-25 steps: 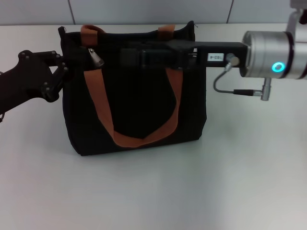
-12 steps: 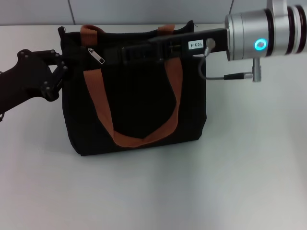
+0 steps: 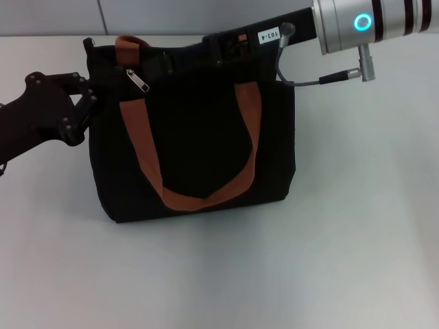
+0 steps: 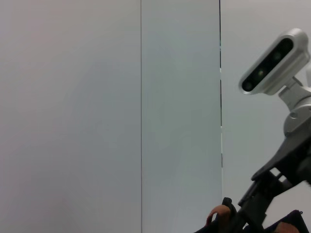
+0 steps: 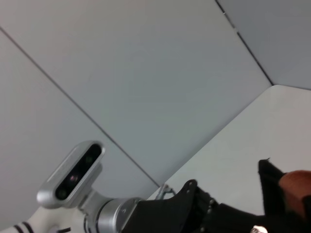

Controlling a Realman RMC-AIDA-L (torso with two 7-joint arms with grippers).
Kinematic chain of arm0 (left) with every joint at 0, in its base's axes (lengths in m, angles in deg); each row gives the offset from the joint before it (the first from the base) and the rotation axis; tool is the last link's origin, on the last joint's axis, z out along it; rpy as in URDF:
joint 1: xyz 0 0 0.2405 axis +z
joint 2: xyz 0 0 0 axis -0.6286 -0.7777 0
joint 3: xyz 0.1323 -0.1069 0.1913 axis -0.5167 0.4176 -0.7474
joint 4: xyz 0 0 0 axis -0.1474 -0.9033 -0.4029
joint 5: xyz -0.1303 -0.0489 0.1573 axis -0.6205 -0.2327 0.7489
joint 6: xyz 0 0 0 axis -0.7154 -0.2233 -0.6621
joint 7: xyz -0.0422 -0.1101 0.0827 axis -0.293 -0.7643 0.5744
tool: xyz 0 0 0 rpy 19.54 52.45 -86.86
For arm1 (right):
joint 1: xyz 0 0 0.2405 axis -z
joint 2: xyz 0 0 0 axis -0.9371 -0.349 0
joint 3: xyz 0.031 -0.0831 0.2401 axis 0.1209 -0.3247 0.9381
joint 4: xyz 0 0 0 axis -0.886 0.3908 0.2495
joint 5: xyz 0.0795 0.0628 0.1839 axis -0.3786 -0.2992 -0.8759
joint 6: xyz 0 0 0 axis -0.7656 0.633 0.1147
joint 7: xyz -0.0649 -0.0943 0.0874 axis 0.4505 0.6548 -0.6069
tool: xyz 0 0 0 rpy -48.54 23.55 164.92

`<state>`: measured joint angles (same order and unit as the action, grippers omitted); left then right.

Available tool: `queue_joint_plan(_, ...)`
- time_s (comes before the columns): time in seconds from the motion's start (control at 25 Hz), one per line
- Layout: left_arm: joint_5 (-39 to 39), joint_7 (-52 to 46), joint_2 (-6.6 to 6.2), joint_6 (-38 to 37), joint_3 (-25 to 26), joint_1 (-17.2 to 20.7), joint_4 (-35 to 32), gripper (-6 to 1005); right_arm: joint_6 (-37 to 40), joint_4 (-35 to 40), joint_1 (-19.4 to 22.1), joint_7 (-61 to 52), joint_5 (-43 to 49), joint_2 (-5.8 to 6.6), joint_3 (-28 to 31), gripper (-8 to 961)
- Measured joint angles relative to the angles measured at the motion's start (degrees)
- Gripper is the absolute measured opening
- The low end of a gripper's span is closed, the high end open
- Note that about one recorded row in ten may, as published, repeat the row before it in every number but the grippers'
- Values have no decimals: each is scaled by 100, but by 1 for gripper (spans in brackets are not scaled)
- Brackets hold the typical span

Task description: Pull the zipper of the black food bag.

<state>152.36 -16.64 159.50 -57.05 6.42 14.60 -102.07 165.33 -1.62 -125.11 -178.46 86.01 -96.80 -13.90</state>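
Note:
The black food bag (image 3: 199,151) stands upright in the middle of the table, with two orange-brown straps (image 3: 140,144). The zipper (image 3: 138,80), a small silver pull tab, lies at the left end of the top zip line, touched by no gripper. My left gripper (image 3: 88,100) is against the bag's upper left edge. My right gripper (image 3: 173,63) reaches in from the right and hovers along the bag's top rim, right of the zipper. A corner of the bag shows in the left wrist view (image 4: 291,221) and the right wrist view (image 5: 272,191).
The bag stands on a white table (image 3: 226,274), with a grey wall (image 3: 206,14) behind it. My right arm's silver wrist (image 3: 363,24) and its cable (image 3: 322,79) hang over the bag's upper right corner.
My right gripper has moved slightly left along the bag's top rim. The zipper tab still hangs at a slant. The left arm and the bag have not moved.

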Motion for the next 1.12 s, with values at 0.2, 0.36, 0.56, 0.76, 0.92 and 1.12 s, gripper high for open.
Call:
queue_joint_plan(0.2, 10, -2, 0, -28, 3, 0, 0, 27, -81, 4, -45, -184, 5, 8, -15, 667)
queue_joint_plan(0.36, 9, -8, 0, -32, 1, 0, 0, 27, -157, -10, -178, -349, 282, 9, -26, 521)
queue_joint_plan(0.56, -5, -11, 0, -29, -1, -6, 0, 27, -322, -28, -346, -430, 695, -60, -30, 381)
queue_joint_plan(0.76, -7, -11, 0, -3, -10, -14, 0, 27, -456, -39, -447, -433, 879, -140, -74, 379)
queue_joint_plan(0.92, -8, -17, 0, -1, 6, -30, -2, 27, -603, -40, -503, -436, 883, -176, -240, 377)
queue_joint_plan(1.12, -9, -24, 1, -15, -6, -57, -16, 27, -806, -55, -579, -437, 885, -196, -450, 375)
